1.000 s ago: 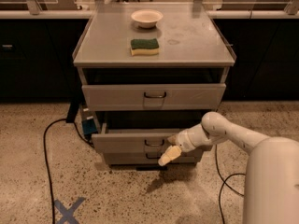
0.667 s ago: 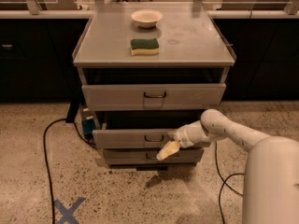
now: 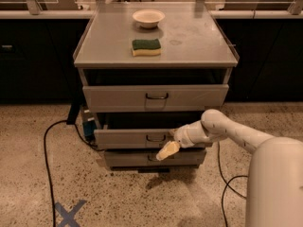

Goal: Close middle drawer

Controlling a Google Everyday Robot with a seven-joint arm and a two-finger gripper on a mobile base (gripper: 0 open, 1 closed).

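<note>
The middle drawer [image 3: 128,138] is a shallow grey drawer with a low front and a small dark wire handle [image 3: 155,138]. It sticks out a little from the cabinet, less than the taller top drawer [image 3: 118,98] above it. My gripper [image 3: 168,150] is at the end of the white arm that reaches in from the right. It sits against the middle drawer's front, just right of and below the handle. The lowest drawer front [image 3: 128,159] lies right under it.
The grey cabinet top [image 3: 189,41] carries a white bowl [image 3: 148,17] and a green and yellow sponge [image 3: 146,47]. A black cable [image 3: 46,150] runs over the speckled floor at the left, near a blue tape cross [image 3: 68,213]. Dark counters stand behind.
The middle drawer has slid back into the cabinet with the gripper pressed on its front. The arm has moved in with it.
</note>
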